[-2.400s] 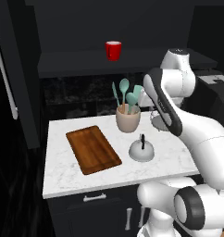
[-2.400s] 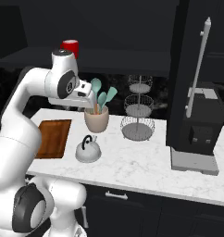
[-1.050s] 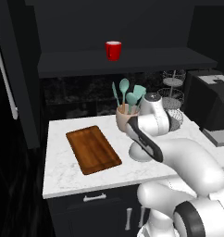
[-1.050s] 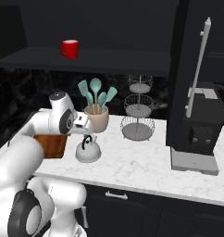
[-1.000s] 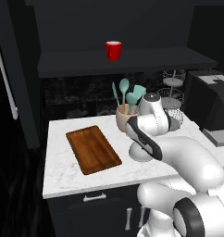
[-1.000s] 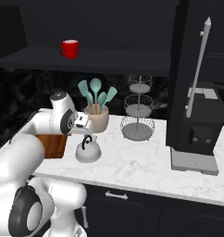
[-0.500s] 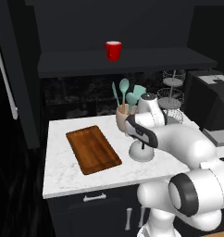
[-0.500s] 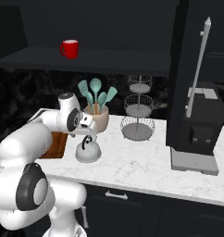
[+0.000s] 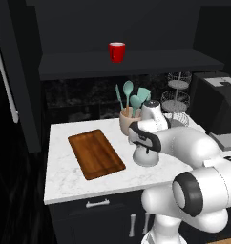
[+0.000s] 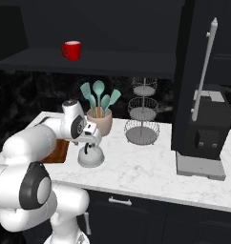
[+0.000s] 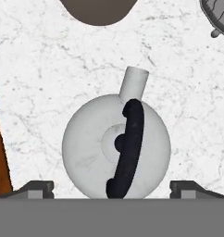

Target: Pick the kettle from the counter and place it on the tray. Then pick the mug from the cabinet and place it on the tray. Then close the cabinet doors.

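1. On the counter [image 9: 65, 181], just right of the tray [image 9: 95, 153], stands the kettle [image 11: 116, 147], and the gripper [image 11: 111, 187] hangs straight above it with the jaws spread wide and nothing between them.
2. Judging by that, the first step is in hand: the reach for the kettle, with no grasp made yet. The hand view looks down on the dome, its black handle [image 11: 127, 148] running top to bottom across the middle and the spout [image 11: 133, 83] pointing away.
3. The two fingertips [image 11: 36, 187] sit far out to either side of the dome, so the handle lies crosswise between them (a good line for pinching it flat).
4. The next move probably calls for a short drop until the tips flank the handle, then a close on it, then a lift and a carry left to the tray.
5. The utensil crock [image 9: 128, 121] stands close behind the kettle, so the lift should likely go straight up before any sideways swing.
6. The mug [image 9: 117, 51] waits on the cabinet shelf [image 9: 136, 62] above, and the door [image 9: 15, 76] at the left stands shut; both later steps look untouched.
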